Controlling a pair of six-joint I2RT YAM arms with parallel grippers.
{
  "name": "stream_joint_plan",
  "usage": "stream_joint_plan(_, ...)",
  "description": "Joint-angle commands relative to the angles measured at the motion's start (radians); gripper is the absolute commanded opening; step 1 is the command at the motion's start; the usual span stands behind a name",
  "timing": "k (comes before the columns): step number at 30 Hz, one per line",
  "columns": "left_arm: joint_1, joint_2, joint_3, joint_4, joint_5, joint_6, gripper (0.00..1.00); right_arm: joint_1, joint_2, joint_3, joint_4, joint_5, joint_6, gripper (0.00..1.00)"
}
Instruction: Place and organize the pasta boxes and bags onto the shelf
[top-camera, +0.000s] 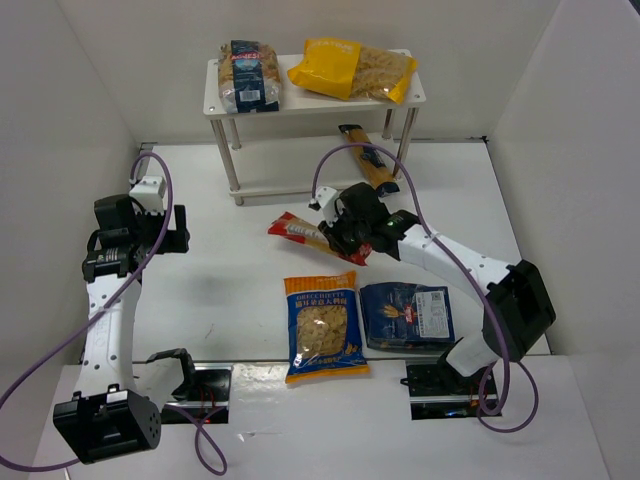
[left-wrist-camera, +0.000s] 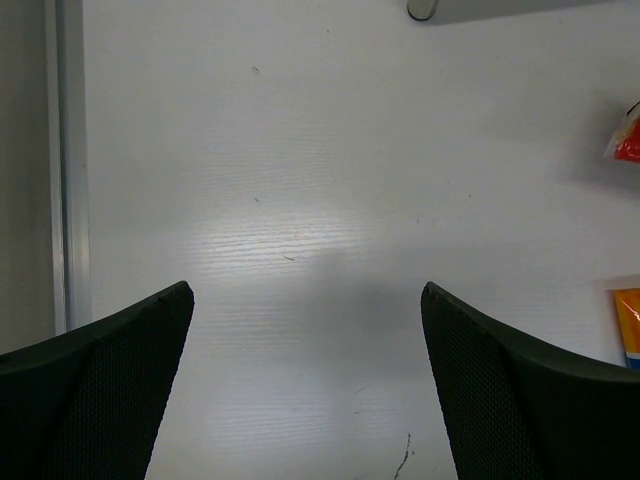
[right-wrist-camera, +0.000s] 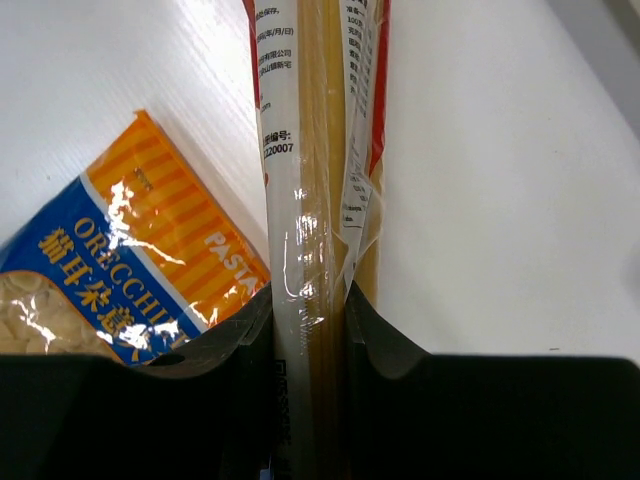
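Note:
My right gripper (top-camera: 345, 238) is shut on a long red spaghetti packet (top-camera: 300, 233), held over the table's middle; in the right wrist view the packet (right-wrist-camera: 315, 200) runs up between my closed fingers (right-wrist-camera: 385, 345). A blue-and-orange bag (top-camera: 322, 325) and a dark blue bag (top-camera: 405, 315) lie flat near the front. A yellow spaghetti packet (top-camera: 372, 163) lies by the shelf's right legs. The white shelf (top-camera: 312, 100) holds a dark blue bag (top-camera: 250, 75) and a big yellow bag (top-camera: 352, 68) on its top board. My left gripper (top-camera: 180, 232) is open and empty at the left.
White walls close in the table on the left, back and right. The blue-and-orange bag's corner (left-wrist-camera: 628, 325) and the red packet's tip (left-wrist-camera: 625, 138) show at the left wrist view's right edge. A shelf leg foot (left-wrist-camera: 422, 9) is at that view's top.

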Motion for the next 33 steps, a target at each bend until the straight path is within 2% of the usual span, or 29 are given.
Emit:
stream_joint_plan(1, 0.006, -0.020, -0.001, 0.044, -0.009, 0.021, 1.00, -0.002, -0.073, 0.056, 0.232, 0.043, 0.060, 0.00)
stream_joint_plan(9, 0.006, -0.020, -0.001, 0.044, -0.018, 0.021, 1.00, -0.002, -0.073, 0.066, 0.378, 0.314, 0.162, 0.00)
stream_joint_plan(19, 0.006, -0.029, -0.010, 0.053, -0.029, 0.021, 1.00, -0.002, -0.007, 0.035, 0.578, 0.550, 0.210, 0.00)
stream_joint_plan(33, 0.035, -0.038, -0.010, 0.062, -0.029, 0.021, 1.00, -0.020, 0.206, 0.119, 0.719, 0.715, 0.179, 0.00)
